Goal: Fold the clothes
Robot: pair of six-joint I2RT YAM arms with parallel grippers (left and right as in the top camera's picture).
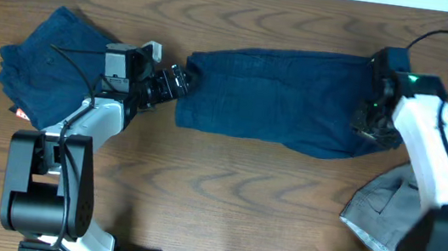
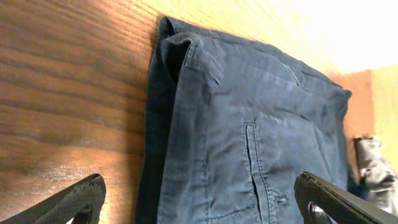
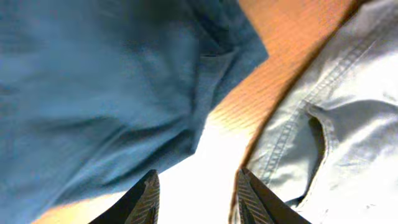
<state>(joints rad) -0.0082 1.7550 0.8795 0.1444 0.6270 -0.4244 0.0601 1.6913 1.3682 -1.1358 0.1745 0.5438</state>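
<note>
Dark blue trousers (image 1: 283,98) lie folded lengthwise across the middle of the table. My left gripper (image 1: 180,81) is open at their left end, jaws wide over the waistband and fly (image 2: 249,155). My right gripper (image 1: 373,120) hovers over their right end, open and empty, with the blue cloth (image 3: 93,93) to its left and a grey garment (image 3: 336,124) to its right. Another dark blue garment (image 1: 48,61) lies crumpled at the left.
Light grey trousers (image 1: 399,203) are heaped at the right edge of the table, under my right arm. The wooden table (image 1: 223,203) shows in front of the trousers. A cable (image 1: 440,36) loops above my right arm.
</note>
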